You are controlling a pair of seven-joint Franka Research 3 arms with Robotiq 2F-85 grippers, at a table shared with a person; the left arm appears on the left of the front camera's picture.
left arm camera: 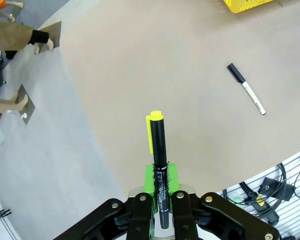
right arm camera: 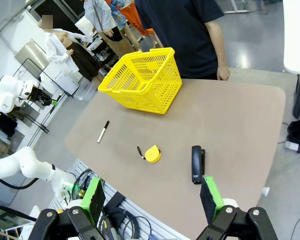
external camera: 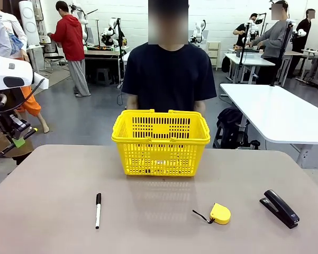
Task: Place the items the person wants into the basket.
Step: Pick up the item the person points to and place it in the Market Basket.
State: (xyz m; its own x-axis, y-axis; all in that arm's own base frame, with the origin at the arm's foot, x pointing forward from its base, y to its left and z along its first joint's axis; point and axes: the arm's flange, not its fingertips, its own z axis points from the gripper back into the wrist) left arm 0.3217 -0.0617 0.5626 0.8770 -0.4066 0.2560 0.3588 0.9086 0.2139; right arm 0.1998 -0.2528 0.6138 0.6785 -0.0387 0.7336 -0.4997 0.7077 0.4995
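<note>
In the front view, the left gripper (external camera: 18, 140) hangs at the left edge, off the side of the table (external camera: 53, 185) and well apart from the yellow basket (external camera: 161, 142), which stands in the far middle just in front of the person (external camera: 168, 74). A white marker (external camera: 98, 210), a tape measure (external camera: 220, 213) and the black stapler (external camera: 279, 208) lie on the near part. In the left wrist view, the fingers are clamped on the black pen (left arm camera: 157, 140), whose yellow tip reaches far out beyond the pads, above the table's edge. The step in hand, I judge, is to carry this pen to the basket. To do it well, the arm should rise first, so that the long free end passes over the rim and the folded handles. It should then stop above the middle of the opening and let go low, with the pen lying flat, so it does not slip out through the lattice. In the right wrist view, the right gripper (right arm camera: 152, 200) waits with its fingers wide apart and nothing between them, high above the near edge, with the stapler below it.
</note>
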